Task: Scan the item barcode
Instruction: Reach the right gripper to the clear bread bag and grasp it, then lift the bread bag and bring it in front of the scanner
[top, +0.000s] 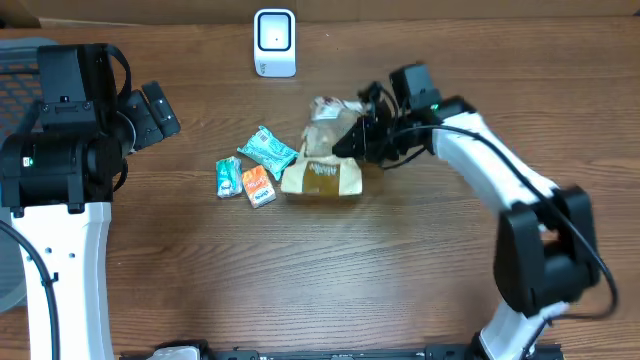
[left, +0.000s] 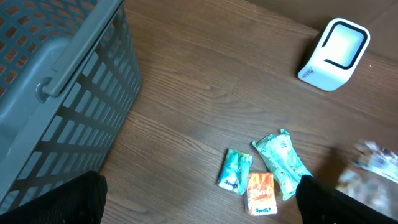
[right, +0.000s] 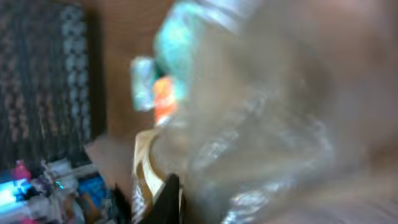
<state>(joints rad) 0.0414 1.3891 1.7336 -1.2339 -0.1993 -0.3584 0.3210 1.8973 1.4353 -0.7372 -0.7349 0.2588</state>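
Note:
A bag of clear crinkly plastic and tan paper lies (top: 322, 178) at the table's middle. My right gripper (top: 352, 140) is at the bag's right edge, shut on its plastic. In the right wrist view the blurred bag (right: 267, 118) fills the frame, with one dark finger (right: 168, 199) pressed against it. The white barcode scanner (top: 274, 42) stands at the back edge and shows as the scanner (left: 334, 54) in the left wrist view too. My left gripper (top: 160, 110) hangs open at the far left, holding nothing.
A teal packet (top: 268, 150), a small teal pack (top: 229, 177) and an orange pack (top: 258, 186) lie left of the bag. A grey slatted basket (left: 56, 93) sits at the far left of the table.

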